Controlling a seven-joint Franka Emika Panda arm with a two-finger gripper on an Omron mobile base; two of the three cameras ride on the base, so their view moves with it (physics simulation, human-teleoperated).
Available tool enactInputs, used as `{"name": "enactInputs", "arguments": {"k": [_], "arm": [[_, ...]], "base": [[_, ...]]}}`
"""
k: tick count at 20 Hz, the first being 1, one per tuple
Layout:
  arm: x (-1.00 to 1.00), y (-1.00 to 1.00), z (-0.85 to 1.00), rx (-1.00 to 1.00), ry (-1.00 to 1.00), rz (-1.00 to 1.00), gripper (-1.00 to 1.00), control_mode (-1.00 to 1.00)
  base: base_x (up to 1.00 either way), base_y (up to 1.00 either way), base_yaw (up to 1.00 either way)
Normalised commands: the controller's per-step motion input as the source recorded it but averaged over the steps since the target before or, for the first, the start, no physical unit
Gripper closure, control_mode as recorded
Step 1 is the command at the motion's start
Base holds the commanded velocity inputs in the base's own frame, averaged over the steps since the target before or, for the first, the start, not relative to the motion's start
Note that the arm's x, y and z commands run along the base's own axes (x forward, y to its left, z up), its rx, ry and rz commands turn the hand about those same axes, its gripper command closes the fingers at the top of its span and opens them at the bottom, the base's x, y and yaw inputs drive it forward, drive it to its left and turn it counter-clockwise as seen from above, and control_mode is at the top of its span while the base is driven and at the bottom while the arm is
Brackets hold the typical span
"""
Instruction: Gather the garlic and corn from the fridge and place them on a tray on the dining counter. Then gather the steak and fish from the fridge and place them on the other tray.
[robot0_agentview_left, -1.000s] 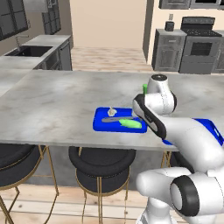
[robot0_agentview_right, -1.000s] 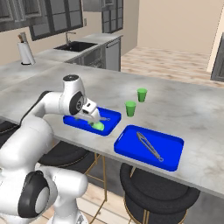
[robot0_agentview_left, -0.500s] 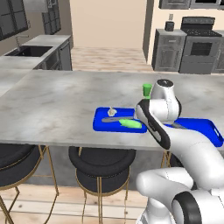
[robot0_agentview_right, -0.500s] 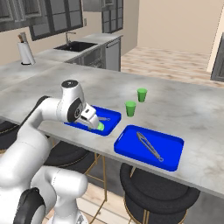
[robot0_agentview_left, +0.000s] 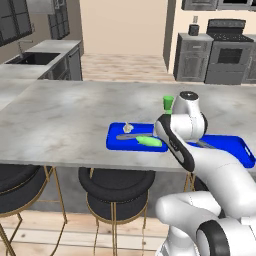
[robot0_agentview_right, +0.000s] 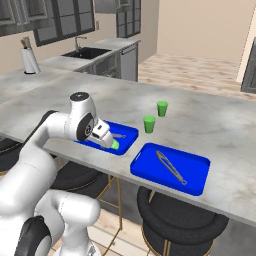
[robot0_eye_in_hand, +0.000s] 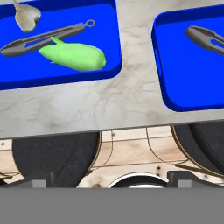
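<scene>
The garlic (robot0_eye_in_hand: 25, 16) and the corn (robot0_eye_in_hand: 73, 56) both lie inside the first blue tray (robot0_eye_in_hand: 109, 39), either side of a pair of grey tongs (robot0_eye_in_hand: 46, 37) that runs lengthwise between them; the corn touches the tongs, while the garlic sits near them towards the tray's far corner, and whether it touches them cannot be told. That reads as the first half of the job being done: the vegetables are down and nothing is carried. The end effector (robot0_agentview_right: 106, 136) hangs over the near edge of the table (robot0_agentview_left: 65, 115) with its jaws spread wide and empty, the hand view looking down past the table's front edge to the black stools (robot0_eye_in_hand: 57, 157) below. The other tray (robot0_agentview_right: 150, 172) sits just beside the first, a strip of bare marble between them, and holds only a second pair of tongs (robot0_agentview_right: 170, 167); it is probably kept free for the steak and fish, which must still come from the fridge. Two green cups (robot0_agentview_right: 149, 124) stand behind the trays, clear of the arm. Both trays lie close to the front edge, so there is free room on the stool side for pulling back, though the stools stand near the base.
</scene>
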Motion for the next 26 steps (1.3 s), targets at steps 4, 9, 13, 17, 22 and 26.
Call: {"name": "enactInputs", "arguments": {"k": [4,9,13,17,22,26], "arm": [[0.0,0.0,0.0,0.0,0.0,0.0,-1.0,1.0],[0.0,0.0,0.0,0.0,0.0,0.0,-1.0,1.0],[0.0,0.0,0.0,0.0,0.0,0.0,-1.0,1.0],[0.0,0.0,0.0,0.0,0.0,0.0,-1.0,1.0],[0.0,0.0,0.0,0.0,0.0,0.0,-1.0,1.0],[0.0,0.0,0.0,0.0,0.0,0.0,-1.0,1.0]], "base": [[0.0,0.0,0.0],[-0.41,0.0,0.0],[-1.0,0.0,0.0],[-0.61,-0.03,-0.14],[-0.04,-0.01,-0.62],[0.0,-0.1,-0.76]]}}
